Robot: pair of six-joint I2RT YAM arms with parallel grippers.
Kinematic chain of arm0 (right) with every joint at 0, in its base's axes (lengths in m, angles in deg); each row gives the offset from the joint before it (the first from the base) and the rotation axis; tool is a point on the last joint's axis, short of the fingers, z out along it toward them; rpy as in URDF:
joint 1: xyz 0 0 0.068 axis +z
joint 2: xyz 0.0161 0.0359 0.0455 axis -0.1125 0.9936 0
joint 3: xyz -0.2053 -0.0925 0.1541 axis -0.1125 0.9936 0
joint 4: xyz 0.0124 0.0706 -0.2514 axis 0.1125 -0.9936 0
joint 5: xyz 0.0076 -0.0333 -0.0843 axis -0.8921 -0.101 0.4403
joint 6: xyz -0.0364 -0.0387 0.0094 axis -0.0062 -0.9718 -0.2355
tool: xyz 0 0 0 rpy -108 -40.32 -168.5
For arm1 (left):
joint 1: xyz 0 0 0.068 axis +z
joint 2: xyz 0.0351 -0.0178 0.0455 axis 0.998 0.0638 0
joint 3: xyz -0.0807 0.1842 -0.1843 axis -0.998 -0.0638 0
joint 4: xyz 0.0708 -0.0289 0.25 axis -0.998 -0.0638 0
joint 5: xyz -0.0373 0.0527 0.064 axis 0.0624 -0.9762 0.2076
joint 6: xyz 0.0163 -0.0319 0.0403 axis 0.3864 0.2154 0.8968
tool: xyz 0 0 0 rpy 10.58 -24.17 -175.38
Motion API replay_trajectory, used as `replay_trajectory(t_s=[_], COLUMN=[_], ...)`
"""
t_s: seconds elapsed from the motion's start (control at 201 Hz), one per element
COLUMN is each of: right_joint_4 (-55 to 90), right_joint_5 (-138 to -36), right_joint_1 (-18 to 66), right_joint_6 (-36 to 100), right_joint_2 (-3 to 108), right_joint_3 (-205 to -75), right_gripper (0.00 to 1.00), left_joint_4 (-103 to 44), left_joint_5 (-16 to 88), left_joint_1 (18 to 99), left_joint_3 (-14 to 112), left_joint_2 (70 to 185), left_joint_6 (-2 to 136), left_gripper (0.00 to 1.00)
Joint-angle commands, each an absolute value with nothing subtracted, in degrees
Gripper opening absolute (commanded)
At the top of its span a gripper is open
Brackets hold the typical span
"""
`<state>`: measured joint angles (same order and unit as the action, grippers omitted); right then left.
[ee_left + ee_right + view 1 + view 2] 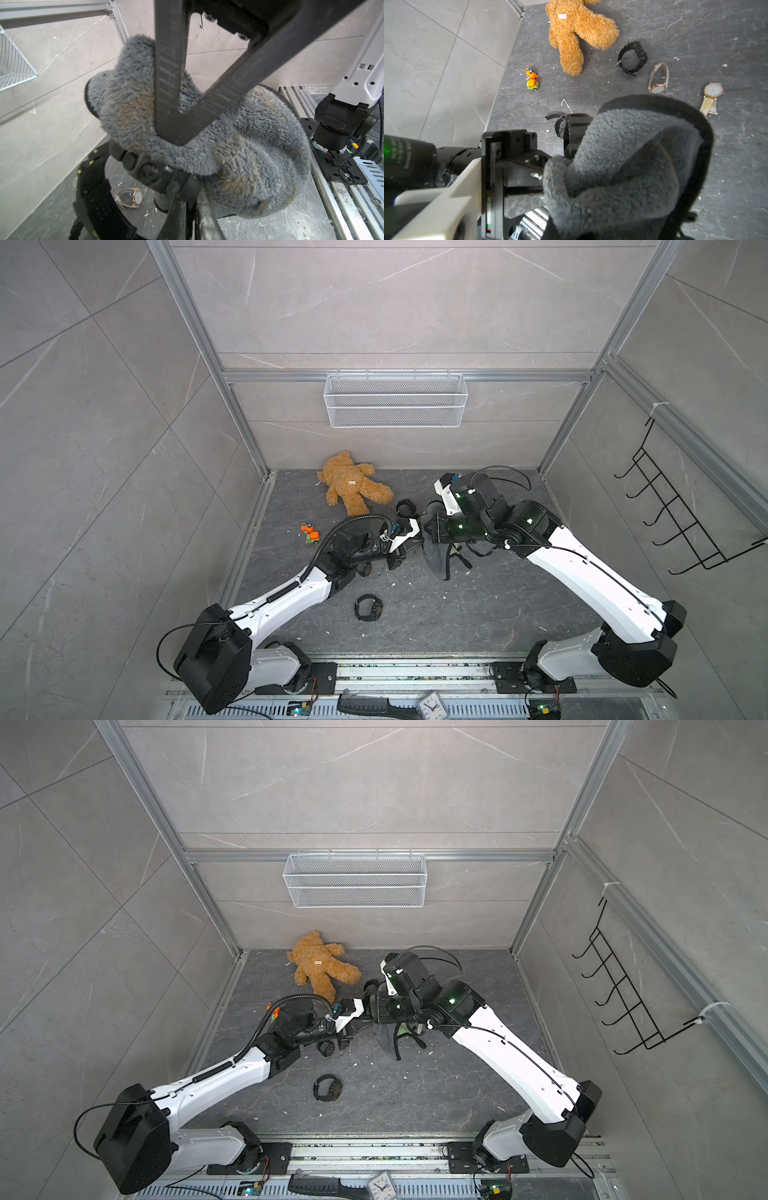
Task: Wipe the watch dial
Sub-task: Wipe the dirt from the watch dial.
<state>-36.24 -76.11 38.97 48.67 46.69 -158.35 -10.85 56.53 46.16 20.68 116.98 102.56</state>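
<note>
My left gripper (pixel 417 535) (pixel 192 195) is shut on a black watch (pixel 149 172) (pixel 576 126), held above the floor mid-scene. Its strap loops out to one side in the left wrist view. My right gripper (pixel 428 526) (pixel 176 137) meets it from the other side. That gripper is shut on a fluffy grey cloth (pixel 249 145) (pixel 623 166) (pixel 386 1038). The cloth bunches over the watch case and hangs down below both grippers. The watch dial is hidden under the cloth. In the right wrist view the cloth covers the right fingers.
On the dark floor lie a brown teddy bear (pixel 351 485), orange and green toy cars (pixel 310 533), three more black watches (pixel 368 608) (pixel 632 58), a rose-gold watch (pixel 658 79) and a white-dial watch (pixel 713 91). A mesh basket (pixel 395 400) hangs on the back wall.
</note>
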Motion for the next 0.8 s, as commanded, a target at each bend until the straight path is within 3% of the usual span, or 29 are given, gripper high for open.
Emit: replay_trajectory(t_s=[0.0,0.791], right_joint_4=[-33.73,-32.43], right_joint_5=[-72.19,-66.42], right_joint_1=[38.79,36.67], right_joint_6=[49.58,54.62], right_joint_2=[48.65,47.08], right_joint_3=[-157.91,-149.76], right_gripper=[0.00,0.00], left_joint_4=[-4.17,-3.84], left_joint_5=[60.86,61.19], left_joint_1=[45.37,45.56], left_joint_3=[21.30,20.72], left_joint_2=[112.59,106.99], left_joint_6=[102.84,101.28], left_gripper=[0.00,0.00])
